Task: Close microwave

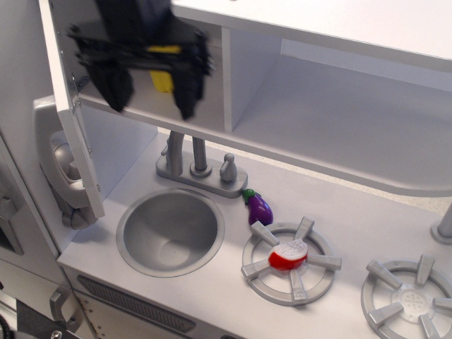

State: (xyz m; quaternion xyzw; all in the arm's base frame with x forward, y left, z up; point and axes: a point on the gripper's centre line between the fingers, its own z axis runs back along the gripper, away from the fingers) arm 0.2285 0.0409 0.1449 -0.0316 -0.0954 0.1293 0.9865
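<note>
On the desk (212,282) nearest the camera, a sink (169,231) and a burner (289,260) bearing a red item (287,256) are seen; a purple eggplant (259,207) lies just behind. Farther back, the microwave (162,60) is found at upper left, its door (70,106) swung open. The blurred claw (152,99) is held before it, fingers spread, nothing gripped.

The microwave (152,70) and its open door (70,113) look like smooth, matt white plastic. Below the microwave, the sink (169,232) and faucet (198,159) have a dull silver-grey plastic finish. Right of the sink, the purple eggplant (260,208) is glossy. The gripper (150,95) looks matt black.
</note>
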